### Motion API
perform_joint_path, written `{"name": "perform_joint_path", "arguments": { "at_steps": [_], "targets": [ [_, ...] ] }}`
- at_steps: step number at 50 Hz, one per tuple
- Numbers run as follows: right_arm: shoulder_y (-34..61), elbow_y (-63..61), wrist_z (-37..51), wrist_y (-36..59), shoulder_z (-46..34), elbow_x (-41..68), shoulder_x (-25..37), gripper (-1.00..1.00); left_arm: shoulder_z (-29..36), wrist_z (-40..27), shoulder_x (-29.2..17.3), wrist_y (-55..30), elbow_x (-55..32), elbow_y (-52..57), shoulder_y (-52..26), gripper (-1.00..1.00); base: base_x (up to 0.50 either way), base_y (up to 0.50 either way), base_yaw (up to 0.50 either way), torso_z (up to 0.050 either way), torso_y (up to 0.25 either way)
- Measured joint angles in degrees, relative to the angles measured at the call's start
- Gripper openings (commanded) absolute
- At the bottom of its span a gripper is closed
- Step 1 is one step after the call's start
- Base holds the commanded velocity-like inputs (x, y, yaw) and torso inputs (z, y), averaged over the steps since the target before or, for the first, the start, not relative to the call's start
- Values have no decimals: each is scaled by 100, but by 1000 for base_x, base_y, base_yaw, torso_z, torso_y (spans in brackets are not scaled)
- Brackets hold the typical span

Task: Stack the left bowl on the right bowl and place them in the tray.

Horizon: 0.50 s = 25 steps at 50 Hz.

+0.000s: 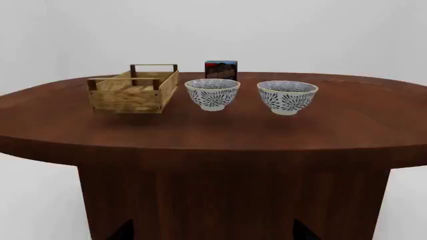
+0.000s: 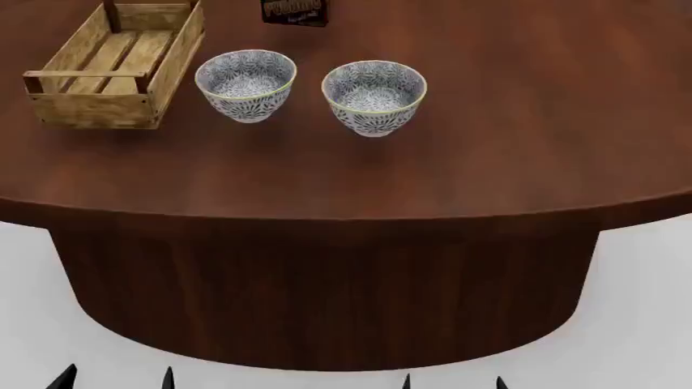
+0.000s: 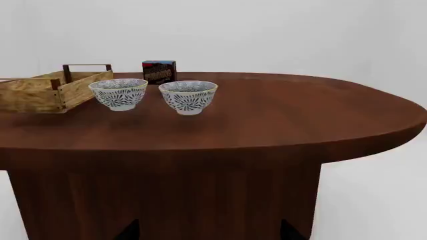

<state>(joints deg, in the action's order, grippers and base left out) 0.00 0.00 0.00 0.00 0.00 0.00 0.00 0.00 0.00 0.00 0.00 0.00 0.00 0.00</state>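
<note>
Two white bowls with a dark blue leaf pattern stand side by side on the brown table: the left bowl (image 2: 245, 81) (image 1: 212, 93) (image 3: 119, 93) and the right bowl (image 2: 374, 93) (image 1: 287, 96) (image 3: 188, 96), both upright and empty. The light-wood slatted tray (image 2: 92, 109) (image 1: 127, 100) (image 3: 30, 97) sits just left of the left bowl, nothing in it. Both grippers hang low in front of the table's near edge, well short of the bowls. My left gripper (image 2: 116, 379) (image 1: 212, 232) is open with nothing in it. My right gripper (image 2: 452, 381) (image 3: 205, 232) is also open with nothing in it.
A blue-and-brown pudding box (image 2: 295, 11) (image 1: 221, 70) (image 3: 159, 71) stands behind the bowls near the far edge. The oval wooden table (image 2: 433, 178) rests on a wide dark pedestal (image 2: 324, 284), which faces both grippers. Bare tabletop stretches to the right of the right bowl.
</note>
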Motion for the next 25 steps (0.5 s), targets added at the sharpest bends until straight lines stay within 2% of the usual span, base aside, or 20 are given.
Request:
{"name": "perform_joint_path", "arguments": {
  "at_steps": [25],
  "targets": [
    [14,14,297,-52,-311,317,262,100,328,-303,-273,-74,-188,-38,-64,100,0,0,0,49,0]
  ]
}}
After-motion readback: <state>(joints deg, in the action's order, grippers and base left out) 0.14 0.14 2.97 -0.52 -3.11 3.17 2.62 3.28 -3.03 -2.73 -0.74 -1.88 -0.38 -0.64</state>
